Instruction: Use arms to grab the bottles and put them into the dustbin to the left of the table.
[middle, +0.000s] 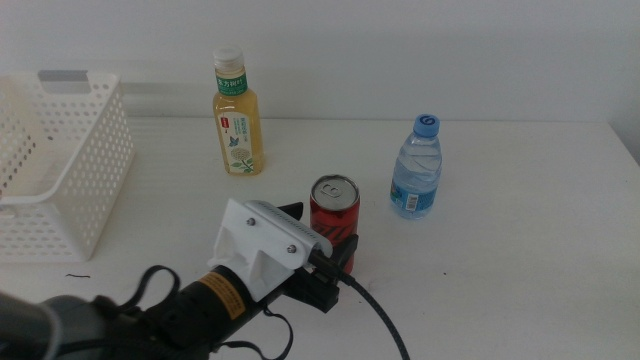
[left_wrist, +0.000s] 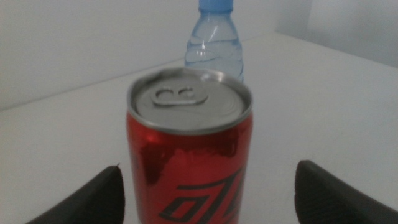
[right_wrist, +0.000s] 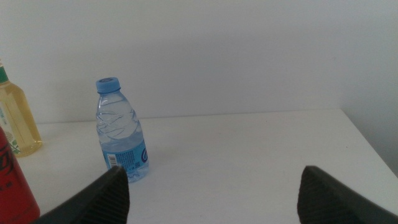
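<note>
I find the left gripper (middle: 322, 252) spread wide around the upright red can (middle: 334, 212) mid-table, 1 jaw either side, not yet touching. The right gripper (right_wrist: 211, 193), also wide and empty, waits outside the middle view, facing the water bottle (right_wrist: 119, 137).

Left end effector (middle: 322, 240) around red can (middle: 334, 212) (upright), dustbin (middle: 62, 170) far left

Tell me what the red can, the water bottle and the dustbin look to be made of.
Red can: likely aluminium, glossy red paint, bare silver lid with a pull tab. Water bottle: clear thin plastic with ribbed walls, blue plastic cap. Dustbin: white moulded plastic, matte, with rows of round holes. The left claw stands open around the can.
</note>
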